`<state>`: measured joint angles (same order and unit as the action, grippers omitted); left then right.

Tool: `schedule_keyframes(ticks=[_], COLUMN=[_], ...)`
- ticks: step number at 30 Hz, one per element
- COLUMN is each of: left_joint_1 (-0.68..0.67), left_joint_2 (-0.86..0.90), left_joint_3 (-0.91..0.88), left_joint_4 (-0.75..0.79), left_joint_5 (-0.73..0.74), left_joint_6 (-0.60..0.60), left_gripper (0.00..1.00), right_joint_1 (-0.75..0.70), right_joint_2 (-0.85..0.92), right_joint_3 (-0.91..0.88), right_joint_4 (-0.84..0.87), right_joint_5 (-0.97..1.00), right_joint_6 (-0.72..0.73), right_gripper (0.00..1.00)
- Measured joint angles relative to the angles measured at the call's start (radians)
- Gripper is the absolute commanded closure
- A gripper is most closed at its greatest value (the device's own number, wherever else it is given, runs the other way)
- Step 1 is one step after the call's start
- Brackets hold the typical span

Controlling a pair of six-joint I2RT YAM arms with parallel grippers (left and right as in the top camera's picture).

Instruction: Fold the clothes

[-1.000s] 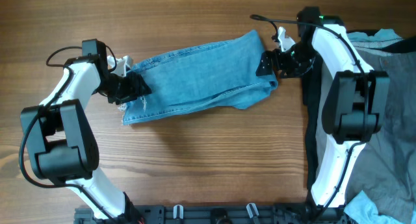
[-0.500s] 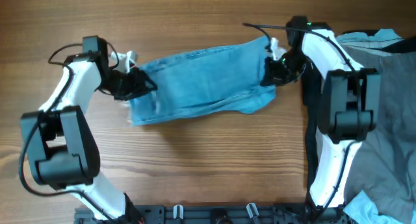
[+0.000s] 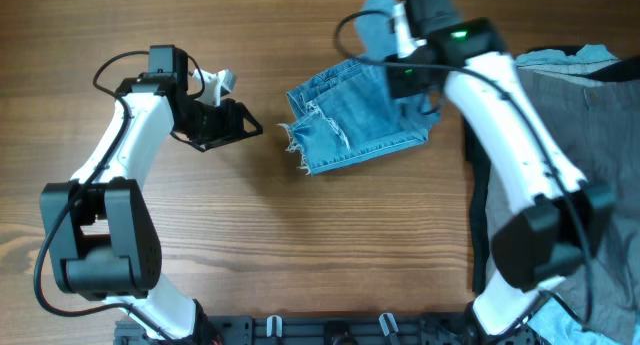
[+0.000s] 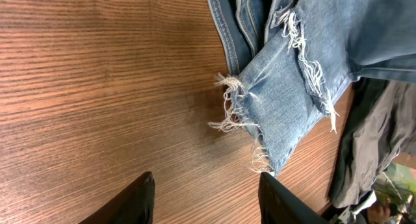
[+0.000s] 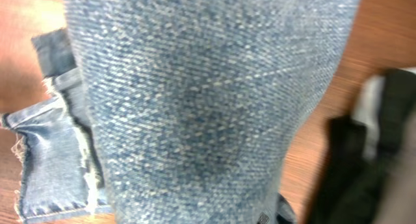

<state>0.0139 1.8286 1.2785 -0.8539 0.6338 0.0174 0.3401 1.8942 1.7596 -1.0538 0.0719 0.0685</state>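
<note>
Wood table (image 3: pixel 250 245): bunched jeans (image 3: pixel 355 125) on it, grey trousers (image 3: pixel 615 115) and black garment (image 3: pixel 477 200) right of jeans.

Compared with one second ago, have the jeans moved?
Yes. The jeans moved right: their frayed hems now lie nearer the grey trousers, which stayed put.
</note>
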Motion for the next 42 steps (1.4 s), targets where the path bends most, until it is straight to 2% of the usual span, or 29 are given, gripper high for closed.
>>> schedule_keyframes(ticks=[2,6,8,9,11,12,13,14,15,17,18,20,21,23,24,26,28,29,30,32,36,39,40,42], left_joint_1=[0.000,0.000,0.000,0.000,0.000,0.000,0.000,0.000,0.000,-0.006,-0.017,-0.056,-0.079,-0.108,-0.113,-0.112,-0.112,-0.111,-0.109,-0.076,0.055,0.131,0.145,0.149], left_joint_2=[0.000,0.000,0.000,0.000,0.000,0.000,0.000,0.000,0.000,0.000,0.000,0.000,0.000,0.000,0.000,0.000,0.000,0.000,0.000,-0.008,-0.103,-0.196,-0.224,-0.236], left_joint_3=[0.000,0.000,0.000,0.000,0.000,0.000,0.000,0.000,0.000,0.000,0.000,0.000,0.000,0.000,0.000,0.000,0.000,0.000,0.000,0.004,0.029,0.043,0.047,0.049], left_joint_4=[-0.010,-0.014,-0.014,-0.014,-0.014,-0.014,-0.014,-0.013,-0.010,0.011,0.036,0.076,0.091,0.106,0.105,0.087,0.060,0.048,0.034,-0.013,-0.069,-0.070,-0.070,-0.070], left_joint_5=[0.000,0.000,0.000,0.000,0.000,0.000,0.000,0.001,0.005,0.035,0.062,0.085,0.092,0.093,0.093,0.081,0.050,0.039,0.029,0.015,0.006,0.002,0.000,0.000], left_joint_6=[0.000,0.000,0.000,0.000,0.000,0.001,-0.003,-0.001,0.000,0.000,-0.004,-0.003,-0.004,-0.004,-0.004,-0.004,-0.004,-0.003,-0.004,-0.003,-0.004,-0.004,-0.004,-0.004], left_gripper=[0.49,0.44,0.41,0.42,0.52,0.63,0.79,0.91,0.96,0.96,0.92,0.87,0.87,0.86,0.86,0.87,0.87,0.88,0.88,0.87,0.85,0.82,0.81,0.79], right_joint_1=[0.040,0.109,0.134,0.141,0.147,0.143,0.139,0.132,0.124,0.097,0.075,0.015,-0.002,-0.016,-0.012,0.016,0.046,0.060,0.078,0.104,0.146,0.180,0.189,0.198], right_joint_2=[0.071,0.188,0.186,0.182,0.150,0.113,0.075,0.012,-0.035,-0.096,-0.099,-0.054,-0.027,0.063,0.092,0.150,0.154,0.153,0.153,0.153,0.121,0.063,0.052,0.050], right_joint_3=[0.000,0.000,0.000,0.000,0.000,0.000,0.000,0.001,0.006,0.021,0.022,0.006,-0.004,-0.014,-0.019,-0.036,-0.037,-0.037,-0.037,-0.037,-0.037,-0.037,-0.037,-0.059], right_joint_4=[0.019,0.034,0.030,0.030,0.028,0.036,0.048,0.064,0.069,0.068,0.066,0.074,0.088,0.103,0.097,0.078,0.076,0.076,0.075,0.072,-0.007,-0.077,-0.075,-0.028], right_joint_5=[-0.009,-0.110,-0.140,-0.156,-0.209,-0.234,-0.250,-0.263,-0.263,-0.250,-0.245,-0.260,-0.285,-0.396,-0.439,-0.528,-0.512,-0.482,-0.421,-0.324,-0.298,-0.299,-0.299,-0.300], right_joint_6=[0.013,-0.002,-0.019,-0.024,-0.029,-0.029,-0.029,-0.032,-0.029,0.015,0.049,0.101,0.096,0.003,-0.036,-0.129,-0.145,-0.132,-0.086,-0.053,-0.043,-0.016,0.000,0.015], right_gripper=[0.90,0.51,0.48,0.48,0.47,0.55,0.78,0.90,0.91,0.91,0.84,0.29,0.26,0.06,0.01,0.03,0.60,0.82,0.96,0.96,0.96,0.88,0.87,0.78])
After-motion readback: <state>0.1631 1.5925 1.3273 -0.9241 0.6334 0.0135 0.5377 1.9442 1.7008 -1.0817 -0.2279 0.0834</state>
